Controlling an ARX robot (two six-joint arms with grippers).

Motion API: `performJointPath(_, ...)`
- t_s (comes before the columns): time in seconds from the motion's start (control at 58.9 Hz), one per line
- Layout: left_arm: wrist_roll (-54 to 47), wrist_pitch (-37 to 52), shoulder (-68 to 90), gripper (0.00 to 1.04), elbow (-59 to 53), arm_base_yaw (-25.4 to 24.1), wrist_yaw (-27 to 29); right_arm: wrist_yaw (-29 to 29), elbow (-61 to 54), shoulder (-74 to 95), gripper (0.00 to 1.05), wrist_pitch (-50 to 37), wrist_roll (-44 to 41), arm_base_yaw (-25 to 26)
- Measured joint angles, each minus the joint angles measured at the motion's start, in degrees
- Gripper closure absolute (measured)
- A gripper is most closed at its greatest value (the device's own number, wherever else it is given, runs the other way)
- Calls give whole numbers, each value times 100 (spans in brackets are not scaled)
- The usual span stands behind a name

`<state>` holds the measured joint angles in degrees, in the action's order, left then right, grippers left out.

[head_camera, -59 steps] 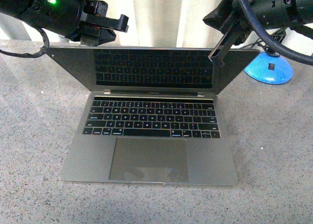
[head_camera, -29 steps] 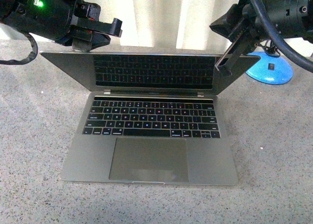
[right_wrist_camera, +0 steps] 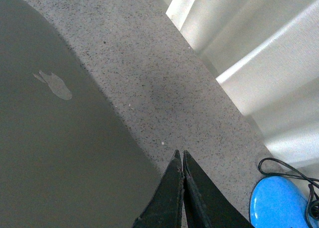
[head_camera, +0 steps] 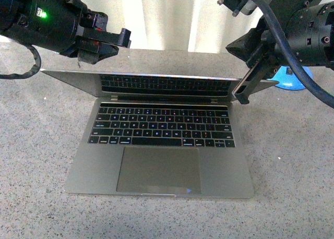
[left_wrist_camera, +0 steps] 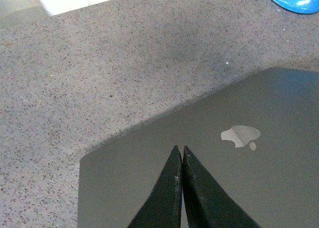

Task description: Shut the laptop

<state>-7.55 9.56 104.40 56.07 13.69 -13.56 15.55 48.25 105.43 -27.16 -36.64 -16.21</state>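
The grey laptop (head_camera: pixel 159 160) lies open on the speckled table, its screen roughly upright behind the black keyboard (head_camera: pixel 162 127). My left gripper (head_camera: pixel 83 59) is shut and rests on the back of the lid near its left corner. My right gripper (head_camera: pixel 242 95) is shut and presses on the lid's right corner. The left wrist view shows the shut gripper (left_wrist_camera: pixel 180 151) over the grey lid (left_wrist_camera: pixel 259 188) with its pale apple logo (left_wrist_camera: pixel 240 136). The right wrist view shows the shut gripper (right_wrist_camera: pixel 180 156) at the lid's edge (right_wrist_camera: pixel 60 153).
A blue round object (head_camera: pixel 292 78) with a black cable sits behind the laptop on the right, also in the right wrist view (right_wrist_camera: pixel 279 205). Pale curtains (head_camera: pixel 172 17) hang behind the grey speckled table (head_camera: pixel 292 160).
The lid has tipped further down toward the keyboard. Both grippers have moved forward with it.
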Motion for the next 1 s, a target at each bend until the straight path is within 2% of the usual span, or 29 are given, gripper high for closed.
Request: performJointPath(1.001, 772, 844, -201, 101, -1014, 149, 7, -50, -444, 13, 104, -321, 85, -310)
